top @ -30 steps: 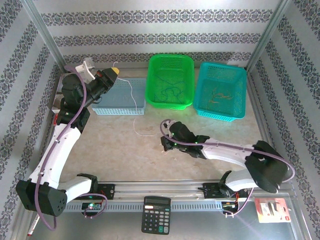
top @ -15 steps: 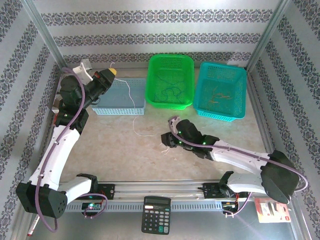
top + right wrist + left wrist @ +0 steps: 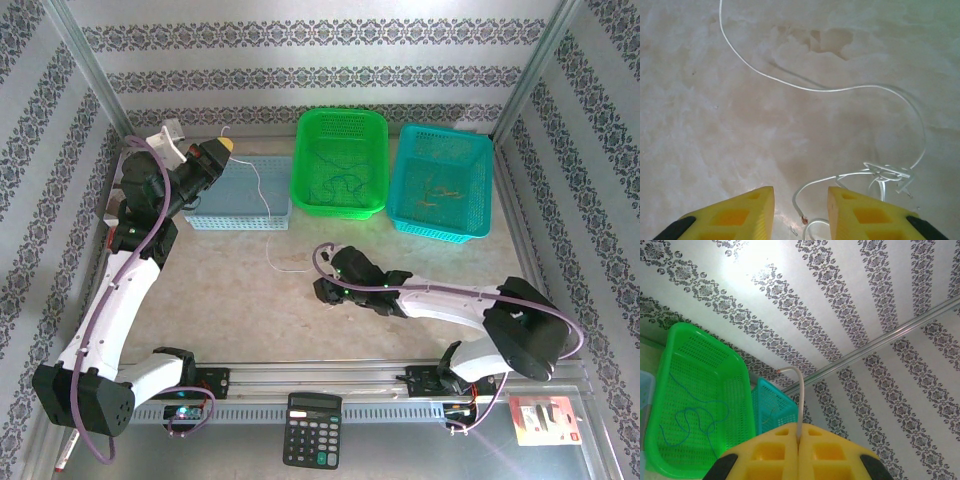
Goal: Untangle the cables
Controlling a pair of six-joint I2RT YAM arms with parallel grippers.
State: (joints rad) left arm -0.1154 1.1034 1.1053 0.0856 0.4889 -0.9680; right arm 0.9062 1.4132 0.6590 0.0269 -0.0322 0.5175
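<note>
Right gripper point(image 3: 800, 202) half-open over the wire point(image 3: 840, 90) the left gripper point(image 3: 799, 437) clamps; pinch beside its seemingly loose knot point(image 3: 887, 175).

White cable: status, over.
Left gripper shut on white cable, held high. Right gripper open, low over its loose end. Knot beside it on table.

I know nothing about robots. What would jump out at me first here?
Three bright bins line the back of the table: a light blue basket, a green basket and a teal basket. At rear left the left gripper, lifted high, pinches a thin white cable that trails down to the table. There the right gripper hovers low, jaws apart, by a small knot in it.
</note>
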